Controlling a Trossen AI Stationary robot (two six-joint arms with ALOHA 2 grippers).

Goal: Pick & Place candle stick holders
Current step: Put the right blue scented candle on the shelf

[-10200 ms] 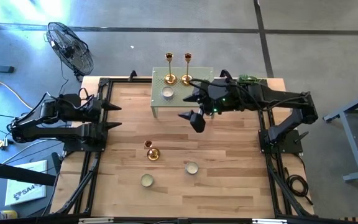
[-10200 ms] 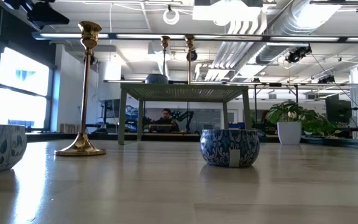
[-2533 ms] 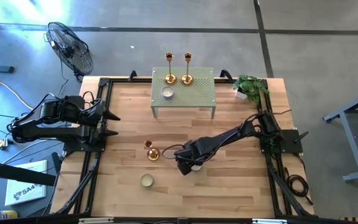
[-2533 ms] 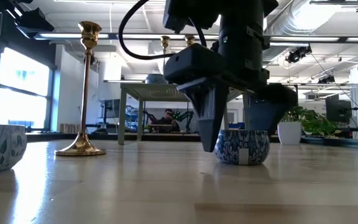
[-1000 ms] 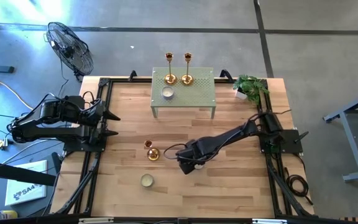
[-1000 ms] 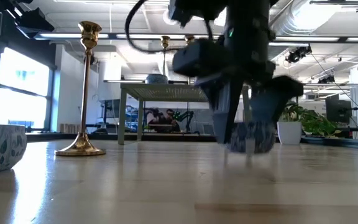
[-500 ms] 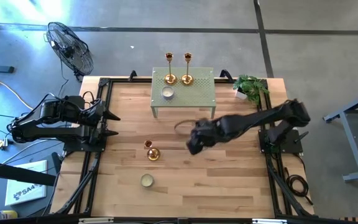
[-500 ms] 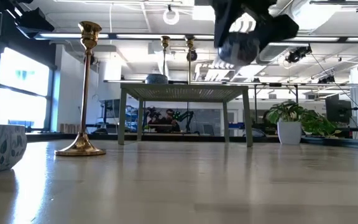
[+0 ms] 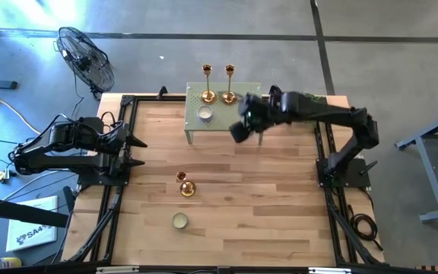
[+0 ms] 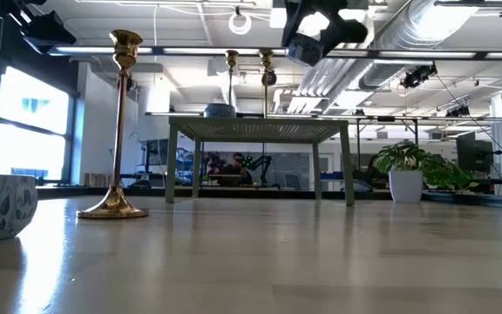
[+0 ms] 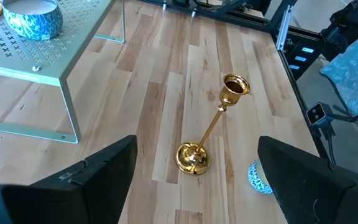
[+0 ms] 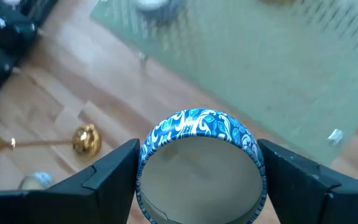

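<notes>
Step in hand: the right gripper (image 12: 199,171) is carrying a blue patterned bowl (image 12: 197,165), its fingers clamped on the bowl's sides, above the front edge of the green perforated shelf (image 9: 243,122).
Candle stick holders: two (image 9: 207,84) (image 9: 230,82) are standing upright at the shelf's 12 o'clock edge; the third (image 9: 186,186) is standing on the wooden table (image 9: 280,198), toward 7 o'clock from the shelf.
Other bowls: one (image 9: 204,114) is sitting on the shelf; another (image 9: 179,221) is sitting at 6 o'clock of the lone candlestick.
Left gripper (image 11: 194,180): waiting at the table's 9 o'clock edge, fingers standing apart and empty.
Next move: probably lowering the bowl onto bare shelf surface, well clear of the candlesticks, then releasing.
</notes>
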